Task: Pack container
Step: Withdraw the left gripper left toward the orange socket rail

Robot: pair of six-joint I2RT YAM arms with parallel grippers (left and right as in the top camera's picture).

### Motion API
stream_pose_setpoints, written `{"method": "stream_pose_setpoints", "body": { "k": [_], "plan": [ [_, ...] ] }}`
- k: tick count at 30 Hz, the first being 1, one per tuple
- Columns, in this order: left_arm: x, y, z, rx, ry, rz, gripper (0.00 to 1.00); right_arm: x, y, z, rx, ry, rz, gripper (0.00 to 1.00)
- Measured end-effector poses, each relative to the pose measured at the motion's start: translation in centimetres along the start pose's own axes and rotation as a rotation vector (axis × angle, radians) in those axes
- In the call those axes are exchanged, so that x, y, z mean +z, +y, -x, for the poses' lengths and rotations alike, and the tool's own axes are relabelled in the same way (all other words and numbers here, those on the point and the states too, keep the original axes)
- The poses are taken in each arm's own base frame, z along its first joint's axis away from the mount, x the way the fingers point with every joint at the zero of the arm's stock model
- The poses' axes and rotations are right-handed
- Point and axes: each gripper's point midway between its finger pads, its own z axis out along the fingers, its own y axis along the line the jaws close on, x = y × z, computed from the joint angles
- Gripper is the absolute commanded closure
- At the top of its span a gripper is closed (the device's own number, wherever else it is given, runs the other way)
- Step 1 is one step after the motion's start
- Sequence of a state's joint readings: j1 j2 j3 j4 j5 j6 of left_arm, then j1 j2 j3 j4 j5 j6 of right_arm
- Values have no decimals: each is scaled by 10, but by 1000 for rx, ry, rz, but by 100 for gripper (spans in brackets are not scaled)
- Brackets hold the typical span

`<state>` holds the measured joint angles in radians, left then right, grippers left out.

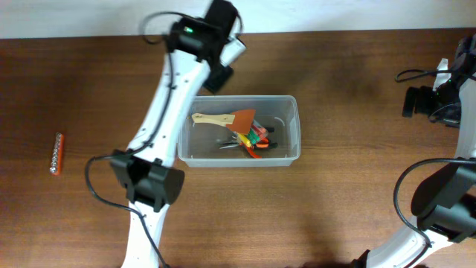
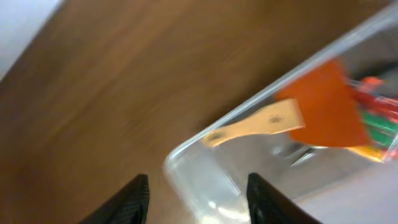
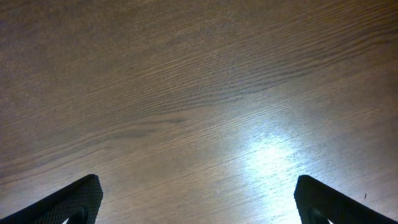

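**Left arm moving quickly past the tub's corner, right arm parked aside**

The container [image 1: 294, 135] is sitting mid-counter [image 1: 357, 201], long side running left to right. Inside it a spatula [image 1: 223, 118] with a pale wooden handle and an orange blade is lying across a jumble of small tools [image 1: 255, 140] in red, green, yellow and black; they are too tangled to tell apart.

The left gripper [image 1: 218, 77] is passing just above the tub's far left corner. Its jaws are standing apart and gripping nothing, and in the left wrist view the rounded rim is showing between the fingers [image 2: 134, 199]. The white left arm is crossing over the tub's left end and hiding part of that wall from overhead.

The right gripper [image 3: 198, 199] is waiting well off to the right over bare wood, jaws spread wide and carrying nothing.

Far to the left, a small orange-and-silver strip [image 1: 56, 152] is lying alone; any marking on it is too small to read.
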<state>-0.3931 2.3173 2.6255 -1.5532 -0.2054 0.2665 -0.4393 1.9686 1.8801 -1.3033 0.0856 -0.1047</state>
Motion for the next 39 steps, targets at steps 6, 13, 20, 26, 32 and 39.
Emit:
{"method": "stream_pose_setpoints", "body": {
  "k": [6, 13, 20, 26, 32, 39],
  "plan": [
    [-26, 75, -39, -327, 38, 128, 39, 0, 0, 0, 0, 0, 0, 1],
    [-31, 141, -80, -544, 61, 198, 13, 0, 0, 0, 0, 0, 0, 1],
    [-76, 189, -122, -693, 6, 268, 3, 0, 0, 0, 0, 0, 0, 1],
    [-113, 207, -198, -820, 72, 315, 1, 0, 0, 0, 0, 0, 0, 1],
    [-103, 230, -291, -1004, 231, 344, 1, 0, 0, 0, 0, 0, 0, 1],
    [-58, 248, -318, -957, 200, 213, 1, 0, 0, 0, 0, 0, 0, 1]
  ]
}}
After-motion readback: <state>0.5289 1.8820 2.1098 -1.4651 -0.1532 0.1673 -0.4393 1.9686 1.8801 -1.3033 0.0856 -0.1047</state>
